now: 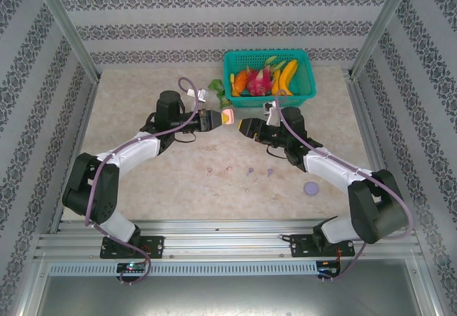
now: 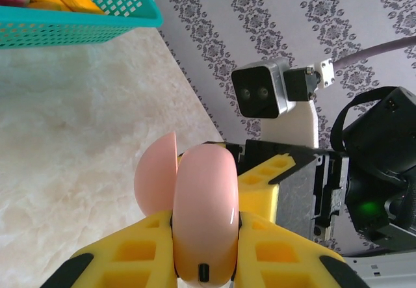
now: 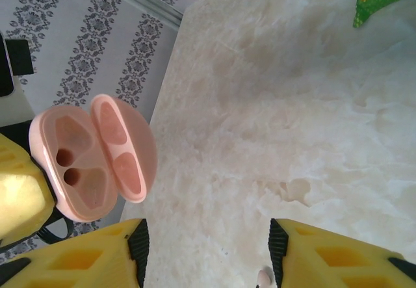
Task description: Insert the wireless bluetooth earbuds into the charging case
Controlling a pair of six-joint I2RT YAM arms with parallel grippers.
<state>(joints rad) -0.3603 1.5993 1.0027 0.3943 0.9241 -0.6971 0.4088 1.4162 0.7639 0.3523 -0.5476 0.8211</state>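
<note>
- Pink charging case (image 3: 84, 164) is up in the air, pinched tight on both sides by the left gripper (image 1: 216, 120).
- Its lid (image 3: 123, 148) is open, and the 2 round holes (image 3: 65, 157) inside are empty.
- The right gripper (image 3: 208, 249) sits just in front of the open case, facing it. Its 2 yellow fingers (image 3: 136, 249) are partly apart, with nothing between them.
- All 4 buds lie in a row on the table (image 1: 143, 180), nearer the robot than the case. The 2 pale pink earbuds (image 1: 211, 171) are on the left and the 2 purple earbuds (image 1: 250, 172) are on the right.
- A round purple case (image 1: 310, 188) lies by itself further right.
- The step in hand looks like passing the pink case from the left gripper to the right one.
- To do it well, the right gripper should move in sideways to the case, with a finger on each side.
- It should close softly, because such a smooth thing could flick away.
- Holding the case by its outside would leave the holes free for the buds.
- The left arm should hold the case steady, with its open side easy to reach.
- The right fingers should line up with the case before they close.
- The left fingers should let go only when the right gripper holds the case.
</note>
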